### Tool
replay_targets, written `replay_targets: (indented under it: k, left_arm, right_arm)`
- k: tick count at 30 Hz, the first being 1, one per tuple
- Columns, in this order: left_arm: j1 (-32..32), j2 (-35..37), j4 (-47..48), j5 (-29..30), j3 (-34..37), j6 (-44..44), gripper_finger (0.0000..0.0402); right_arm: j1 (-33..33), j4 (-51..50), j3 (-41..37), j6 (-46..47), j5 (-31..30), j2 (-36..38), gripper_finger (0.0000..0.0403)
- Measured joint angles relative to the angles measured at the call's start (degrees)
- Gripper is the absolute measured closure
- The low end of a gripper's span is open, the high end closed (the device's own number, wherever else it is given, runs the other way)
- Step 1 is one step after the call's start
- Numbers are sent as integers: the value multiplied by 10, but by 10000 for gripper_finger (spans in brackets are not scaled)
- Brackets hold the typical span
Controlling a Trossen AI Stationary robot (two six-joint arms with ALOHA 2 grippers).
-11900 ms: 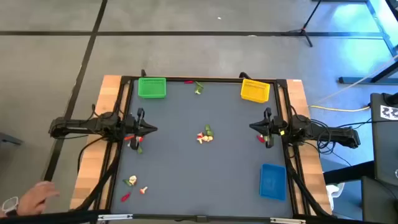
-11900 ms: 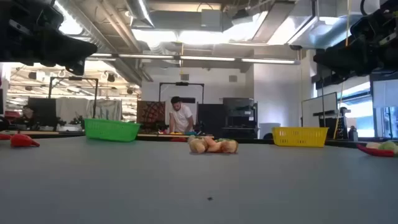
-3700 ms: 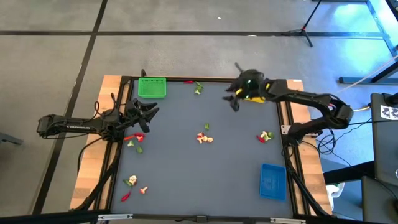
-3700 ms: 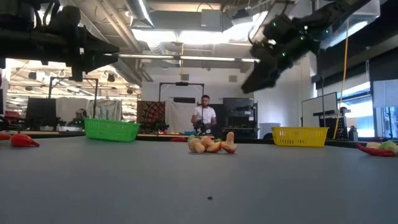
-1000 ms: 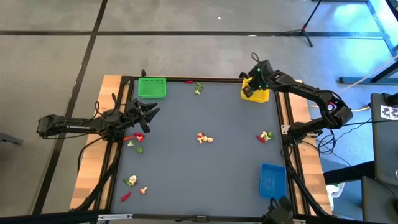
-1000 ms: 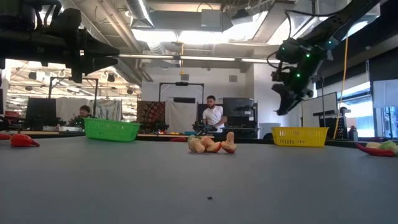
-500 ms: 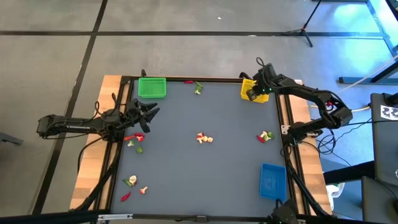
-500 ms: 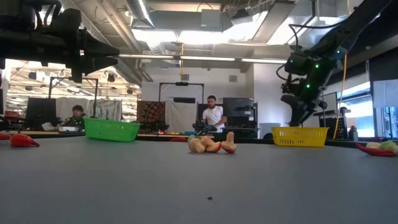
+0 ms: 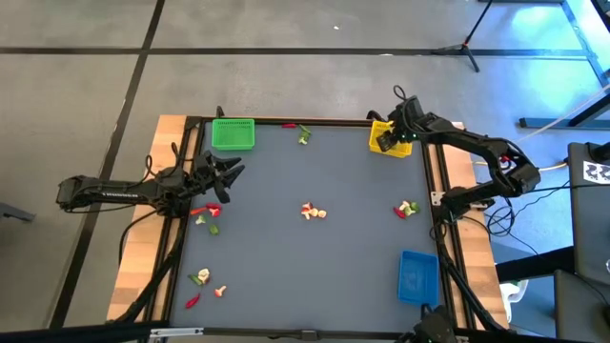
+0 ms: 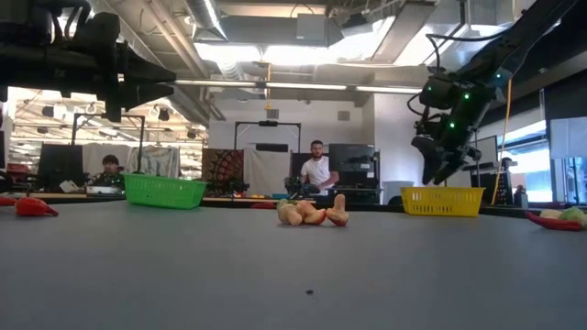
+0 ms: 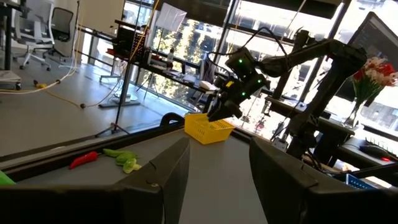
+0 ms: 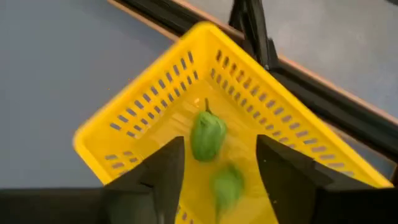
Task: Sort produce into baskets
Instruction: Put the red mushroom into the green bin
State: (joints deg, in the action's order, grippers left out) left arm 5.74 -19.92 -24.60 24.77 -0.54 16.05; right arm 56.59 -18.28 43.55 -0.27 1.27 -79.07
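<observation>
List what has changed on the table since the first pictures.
The right claw swung from the table's right edge to above the yellow basket and opened; a green piece is inside. The middle pile lost its green piece. The left claw shifted slightly. The baskets stayed.

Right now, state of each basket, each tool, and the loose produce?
yellow basket: holds green pieces
green basket: upright, contents unclear
blue basket: looks empty
right tool: open, above yellow basket
left tool: open, holding nothing
beige pieces: loose, mid-table
</observation>
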Motion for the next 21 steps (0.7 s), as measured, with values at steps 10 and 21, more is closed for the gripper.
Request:
replay_targets:
  k: [10, 21]
  left_arm:
    - [0, 0, 2, 0, 0, -1, 237]
    - [0, 0, 2, 0, 0, -33, 237]
  right_arm:
    - [-127, 67, 35, 6, 109, 0, 187]
    - [-362, 106, 35, -2, 134, 0, 194]
